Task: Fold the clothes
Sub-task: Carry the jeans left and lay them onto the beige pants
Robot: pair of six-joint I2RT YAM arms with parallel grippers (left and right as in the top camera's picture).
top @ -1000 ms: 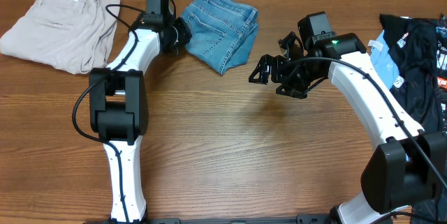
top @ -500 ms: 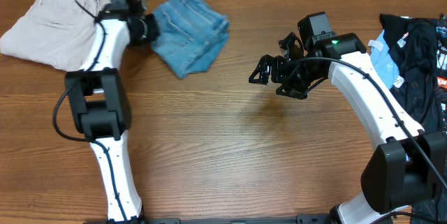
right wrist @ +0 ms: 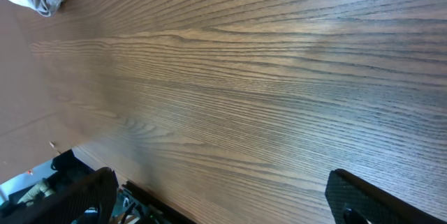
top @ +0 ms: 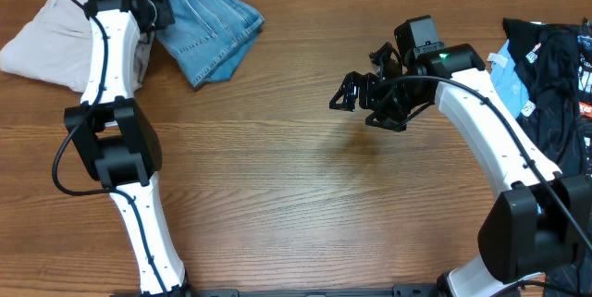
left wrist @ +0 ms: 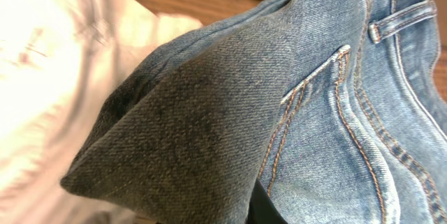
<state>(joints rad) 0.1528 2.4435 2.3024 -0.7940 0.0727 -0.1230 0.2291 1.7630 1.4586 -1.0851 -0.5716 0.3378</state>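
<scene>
Left gripper (top: 155, 12): we are pinching the edge of the jeans (top: 211, 21), jaws pressed together on the denim, right at the beige trousers (top: 46, 43).
Jeans: they are held up as a folded bundle off the table (top: 296, 195), touching the beige trousers.
Right gripper (top: 356, 103): we are holding it spread wide, gripping nothing, well apart from the beige trousers, beyond the jeans.

No legible txt; black garment (top: 555, 75) print too small.
</scene>
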